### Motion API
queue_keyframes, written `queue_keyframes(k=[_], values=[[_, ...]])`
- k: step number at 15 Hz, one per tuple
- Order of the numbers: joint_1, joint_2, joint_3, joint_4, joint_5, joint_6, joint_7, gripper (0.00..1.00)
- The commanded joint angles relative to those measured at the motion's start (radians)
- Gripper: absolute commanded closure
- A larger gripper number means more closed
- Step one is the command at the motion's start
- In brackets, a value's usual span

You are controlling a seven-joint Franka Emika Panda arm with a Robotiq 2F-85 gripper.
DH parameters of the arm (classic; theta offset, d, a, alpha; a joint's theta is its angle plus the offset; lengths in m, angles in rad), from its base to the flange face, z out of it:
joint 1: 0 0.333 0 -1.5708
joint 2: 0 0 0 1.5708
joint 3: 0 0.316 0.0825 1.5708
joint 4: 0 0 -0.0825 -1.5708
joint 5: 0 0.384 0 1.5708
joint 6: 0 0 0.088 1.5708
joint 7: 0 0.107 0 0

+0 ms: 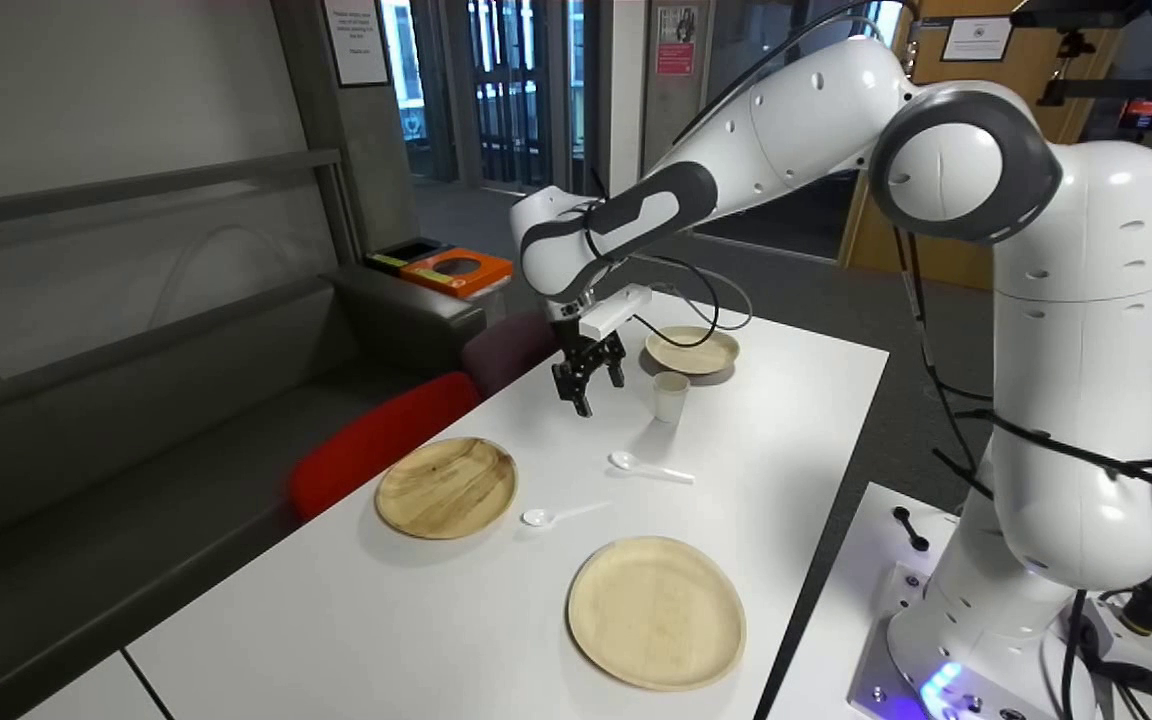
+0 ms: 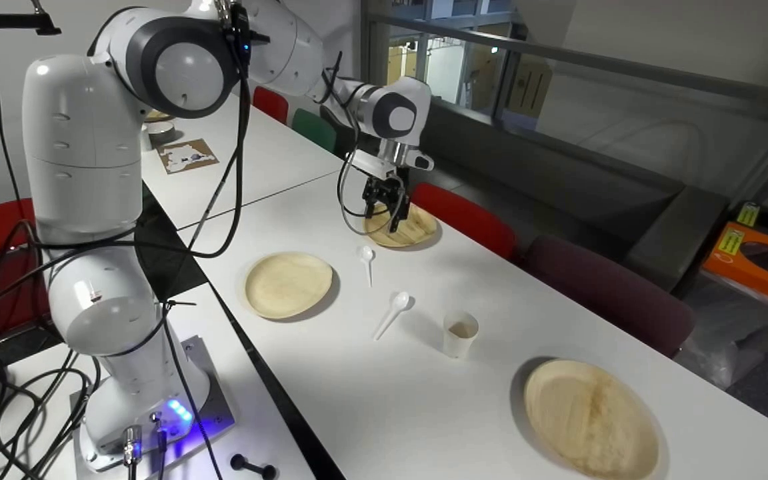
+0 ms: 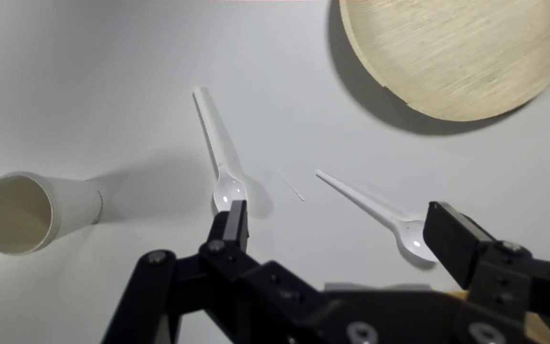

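- Gripper: jaws spread wide, nothing gripped. Hangs abv table, tips approx down, off both spoons per both exterior views.
- Cup-side spoon: white, on table; in wrist view its bowl is nr the fingertip at pic L, part hidden by it. Long axis approx top-to-bottom there, slight lean: handle end up & a bit L, bowl down.
- Plate-side spoon: white too, on table. Long axis diagonal in wrist view: handle end up-L, bowl down-R, bowl part hidden by the fingertip at pic R.
- Both spoons: handles point to robot base side, bowls to chair side, same in both exterior views. Axes not parallel; bowls a bit farther apart than handle ends.
- Btwn spoons in wrist view: thin white sliver, loose bit or mark, can't tell.
- Cup: upright, btwn cup-side spoon & far plate.
- Pale plate: top R in wrist view, cut off by frame. Brownish plate: chair side. Plate-side spoon lies btwn these two.
- Past table: red chair, maroon chair, dark sofa; orange lid nr sofa end.
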Motion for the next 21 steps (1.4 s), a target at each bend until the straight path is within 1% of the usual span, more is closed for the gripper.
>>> queue_keyframes(k=[1, 7, 8, 9, 10, 16, 18, 21], values=[[0.005, -0.076, 0.025, -0.114, -0.091, 0.091, -0.11, 0.0], [-0.01, -0.074, 0.045, -0.173, -0.201, 0.249, -0.316, 0.0], [-0.012, -0.073, 0.048, -0.182, -0.208, 0.288, -0.352, 0.0], [-0.019, -0.073, 0.054, -0.189, -0.194, 0.339, -0.388, 0.0], [-0.004, -0.021, 0.044, -0.128, -0.183, 0.266, -0.317, 0.0], [-0.004, -0.01, 0.045, -0.131, -0.182, 0.277, -0.322, 0.0], [-0.005, 0.009, 0.054, -0.133, -0.21, 0.293, -0.407, 0.0], [-0.003, 0.064, 0.068, -0.123, -0.237, 0.311, -0.484, 0.0]])
